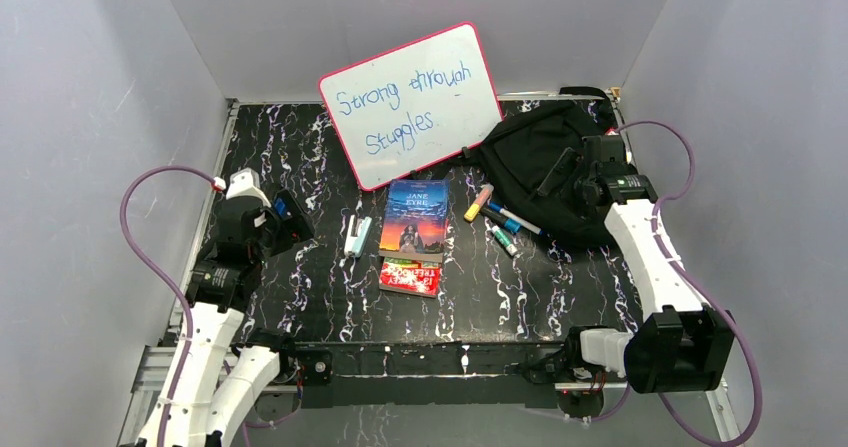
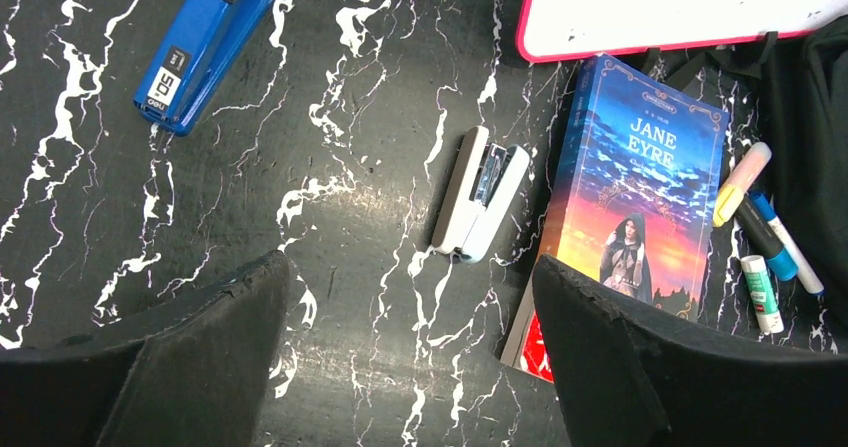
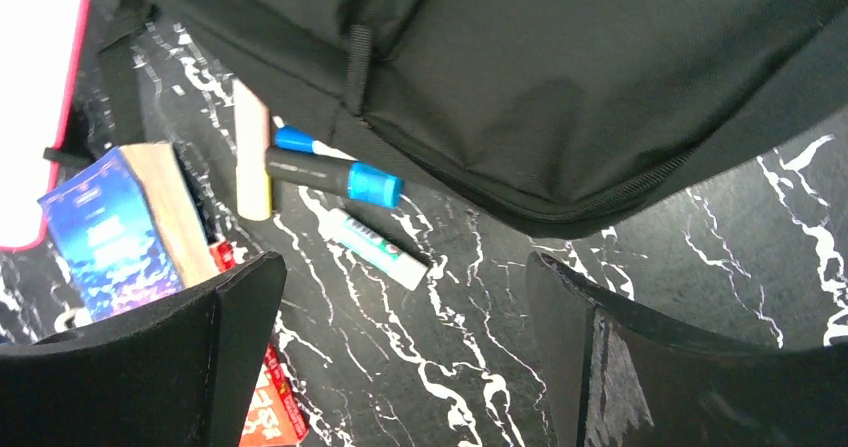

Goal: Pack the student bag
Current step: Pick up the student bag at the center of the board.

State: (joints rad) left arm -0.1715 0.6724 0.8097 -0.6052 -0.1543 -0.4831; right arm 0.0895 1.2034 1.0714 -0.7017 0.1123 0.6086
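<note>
**DESK:** Where is the student bag?

**PHOTOGRAPHER:** The student bag (image 1: 535,162), black and slumped, lies at the far right of the black marbled table (image 1: 300,307). Its left side meets the lower corner of a pink-framed whiteboard (image 1: 410,102), which leans upright and reads "Strong through Struggles" in blue handwriting.

**DESK:** And the two arms?

**PHOTOGRAPHER:** The right gripper (image 3: 402,267) hangs above the bag's near edge, where a zip line curves along the fabric. Its jaws are spread wide with nothing between them. The left gripper (image 2: 408,277) hovers over the left half of the table. It too is wide open and empty, with bare tabletop below it.

**DESK:** What lies loose?

**PHOTOGRAPHER:** A Jane Eyre paperback (image 1: 414,217) lies face up at mid-table, just in front of the whiteboard. A red book (image 1: 411,278) pokes out from under its near end. A white stapler (image 2: 480,195) rests just left of the paperback. A blue stapler (image 2: 205,52) lies well apart from it, farther left, close to the left arm's wrist.

**DESK:** And between the paperback and the bag?

**PHOTOGRAPHER:** A yellow highlighter (image 3: 252,147) and a blue-capped marker (image 3: 330,175) lie there, touching each other right at the bag's near edge. A white stick (image 3: 378,250) with green lettering lies just in front of them, apart from the bag.
</note>
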